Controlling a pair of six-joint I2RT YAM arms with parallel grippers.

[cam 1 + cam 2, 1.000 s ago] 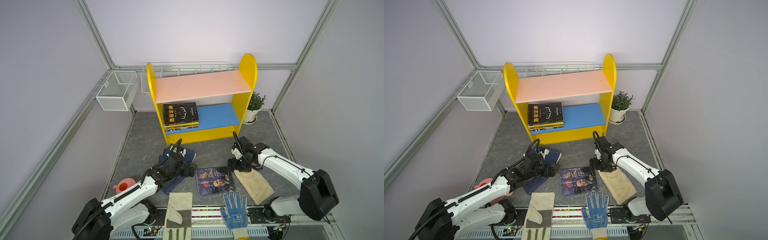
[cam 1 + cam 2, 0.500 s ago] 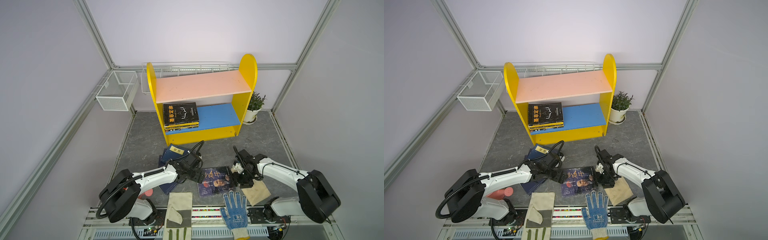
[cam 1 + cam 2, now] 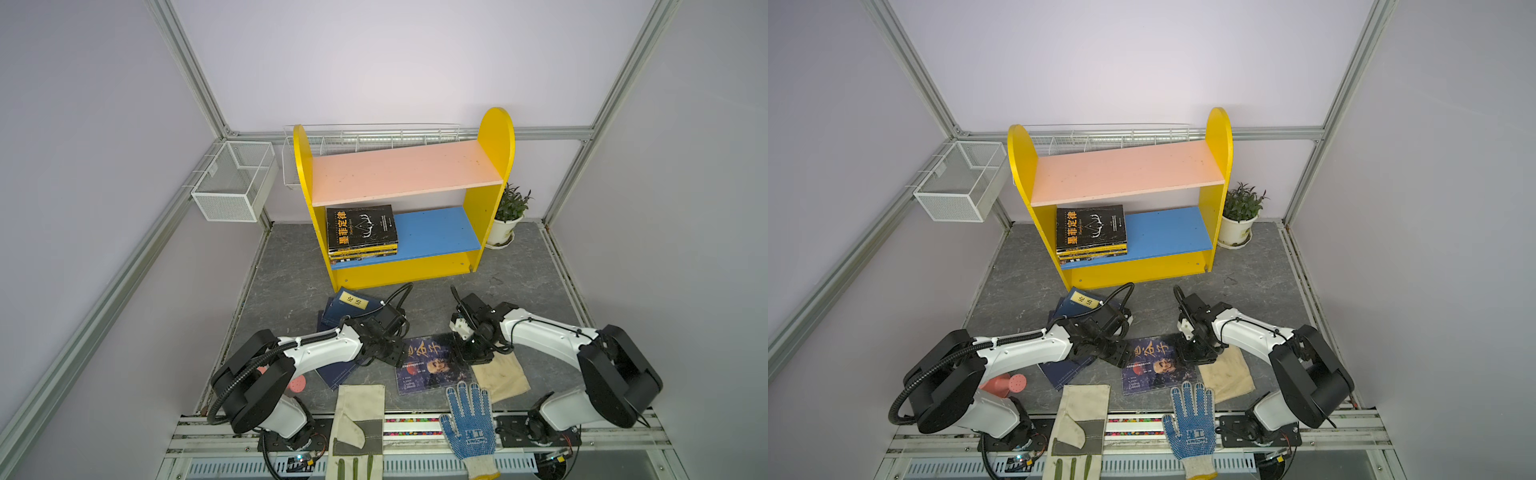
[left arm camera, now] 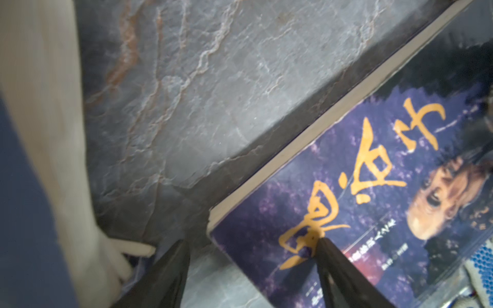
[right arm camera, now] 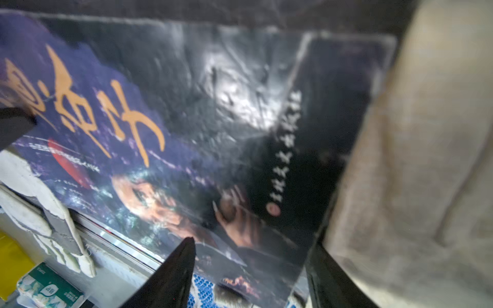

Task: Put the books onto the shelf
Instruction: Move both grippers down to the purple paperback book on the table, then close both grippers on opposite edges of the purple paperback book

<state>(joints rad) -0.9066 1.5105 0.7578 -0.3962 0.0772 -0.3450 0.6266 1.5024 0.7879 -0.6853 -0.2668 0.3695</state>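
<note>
My left claw [image 4: 252, 241] and right claw [image 5: 252, 244] gape empty astride the purple book [image 3: 432, 365] — beige cloth [image 3: 503, 374] against its right edge, blue glove [image 3: 469, 415] touching it at the desk's [image 3: 291, 270] front edge

The pink board [image 3: 403, 170] is bare, with open room above. On the blue board [image 3: 436, 232] a stack of books [image 3: 361, 228] fills the left half; the right half is free. The floor [image 3: 432, 299] before the shelf [image 3: 494, 137] has navy books on its left. A plant [image 3: 511, 203] stands just beside the shelf's right side. The purple book [image 3: 432, 368] has a blue glove [image 3: 469, 415] at its near edge, a tan cloth [image 3: 500, 376] just beside its right edge and navy books [image 3: 351, 305] near its left.
</note>
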